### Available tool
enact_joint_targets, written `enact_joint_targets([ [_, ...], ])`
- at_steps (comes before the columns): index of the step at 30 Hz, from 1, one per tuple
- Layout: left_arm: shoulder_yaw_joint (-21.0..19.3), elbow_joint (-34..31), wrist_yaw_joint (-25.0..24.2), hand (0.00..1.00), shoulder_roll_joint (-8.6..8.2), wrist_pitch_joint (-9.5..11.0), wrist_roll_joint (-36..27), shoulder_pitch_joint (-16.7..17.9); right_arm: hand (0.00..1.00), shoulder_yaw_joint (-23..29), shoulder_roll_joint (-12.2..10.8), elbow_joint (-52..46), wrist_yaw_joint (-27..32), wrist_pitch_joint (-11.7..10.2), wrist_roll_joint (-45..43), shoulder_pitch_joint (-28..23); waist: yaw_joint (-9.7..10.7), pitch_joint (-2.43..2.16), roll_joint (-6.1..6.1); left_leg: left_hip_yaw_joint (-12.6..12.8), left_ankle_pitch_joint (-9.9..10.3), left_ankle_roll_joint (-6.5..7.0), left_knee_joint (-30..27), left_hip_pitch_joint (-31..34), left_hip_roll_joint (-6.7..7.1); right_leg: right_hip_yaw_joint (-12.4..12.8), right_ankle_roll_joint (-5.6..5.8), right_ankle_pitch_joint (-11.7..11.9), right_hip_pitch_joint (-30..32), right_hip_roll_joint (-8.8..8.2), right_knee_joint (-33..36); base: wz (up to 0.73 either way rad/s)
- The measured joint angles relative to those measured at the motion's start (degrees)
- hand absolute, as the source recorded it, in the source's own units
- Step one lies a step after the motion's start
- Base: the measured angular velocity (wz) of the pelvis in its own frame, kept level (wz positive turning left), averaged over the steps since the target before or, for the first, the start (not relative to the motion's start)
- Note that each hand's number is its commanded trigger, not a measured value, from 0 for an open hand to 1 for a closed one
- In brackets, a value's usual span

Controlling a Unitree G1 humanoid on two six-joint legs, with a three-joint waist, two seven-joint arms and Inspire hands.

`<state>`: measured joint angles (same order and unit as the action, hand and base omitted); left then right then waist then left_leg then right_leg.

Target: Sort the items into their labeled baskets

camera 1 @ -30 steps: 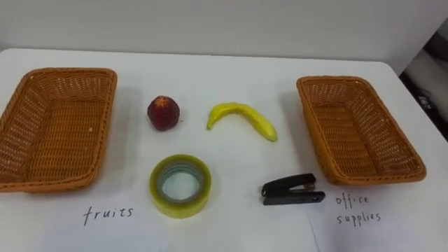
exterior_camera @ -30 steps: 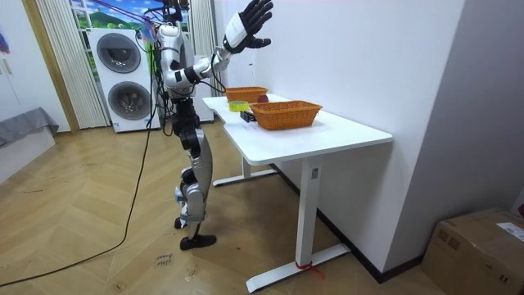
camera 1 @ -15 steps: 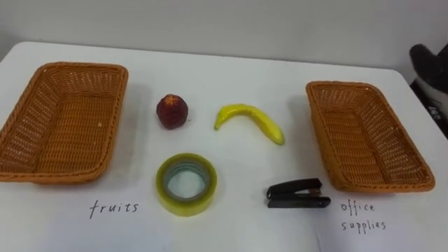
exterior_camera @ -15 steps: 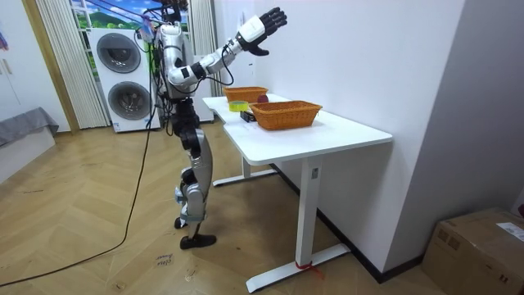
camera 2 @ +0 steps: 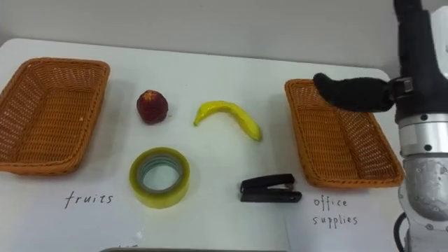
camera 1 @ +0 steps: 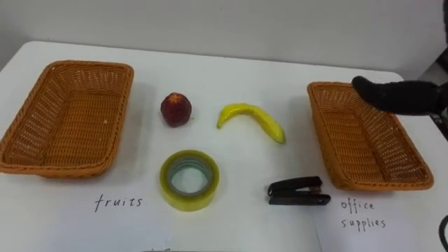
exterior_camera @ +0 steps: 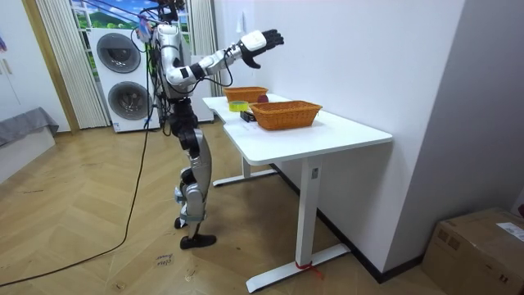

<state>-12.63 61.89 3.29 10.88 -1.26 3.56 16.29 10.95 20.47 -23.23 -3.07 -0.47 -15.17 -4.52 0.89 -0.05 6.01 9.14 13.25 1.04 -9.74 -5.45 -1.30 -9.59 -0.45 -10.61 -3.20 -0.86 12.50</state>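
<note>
Sorting had not yet begun at this moment: you had all four things lying on the table (camera 1: 231,70) between the two baskets, and both baskets held nothing. The stapler (camera 1: 297,192) lay at the near right, just beside the near left corner of the right basket (camera 1: 381,186), with its long axis running left to right. The tape roll (camera 1: 189,180) lay flat to its left, near the middle of the table. Farther back, the banana (camera 1: 250,120) lay with its long axis roughly left to right and its right end dipping toward the near side. The red apple (camera 1: 176,110) sat to the banana's left, closer to the left basket (camera 1: 56,170). Handwritten words (camera 1: 117,203) on the table in front of each basket marked the left one for fruit and the right one for office supplies.

Your right hand (camera 1: 395,94) hung above the far end of the right basket, touching nothing, with its fingers loosely spread and empty. From that hand the stapler lay nearer and to the left, and the banana lay to the left, beyond the basket's left wall.

By that layout, the stapler looked like your shortest job. It was the thing closest to the right arm and already beside its own basket, so you would have needed to come down across its narrow width.
</note>
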Motion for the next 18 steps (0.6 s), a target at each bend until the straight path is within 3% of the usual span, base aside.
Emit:
enact_joint_targets([
  [4, 2.0, 0.0, -0.2, 0.0, 0.16, -0.1, 1.0, -0.8, 0.0, -3.6, 0.0, 0.2, -4.4, 1.7, -1.2, -0.1, 0.0, -0.03, 0.24, -0.3, 0.0, 0.01, -0.1, 0.4, 0.03, -0.3, 0.03, 0.1, 0.1, -0.04, -0.2, 0.04],
  [9, 2.1, -0.4, -0.5, 0.0, 0.3, 0.0, 1.1, -1.8, 0.0, -4.1, 0.0, 1.4, -9.6, 2.1, -5.5, 0.0, -1.2, -0.39, 0.93, -0.5, -0.1, 0.01, -0.7, 0.8, 0.15, -0.7, 0.01, 0.3, 0.0, 0.05, -0.9, 0.03],
  [18, 2.1, 0.0, -1.9, 0.0, 0.53, -0.1, 1.1, -2.3, 0.0, -4.1, 0.0, 2.6, -17.9, 4.1, -6.1, -0.1, -2.5, -0.18, 1.03, -1.4, 0.0, 0.02, -0.5, 0.8, -0.03, -1.6, -0.01, 0.5, -0.9, -0.01, -1.9, 0.04],
])
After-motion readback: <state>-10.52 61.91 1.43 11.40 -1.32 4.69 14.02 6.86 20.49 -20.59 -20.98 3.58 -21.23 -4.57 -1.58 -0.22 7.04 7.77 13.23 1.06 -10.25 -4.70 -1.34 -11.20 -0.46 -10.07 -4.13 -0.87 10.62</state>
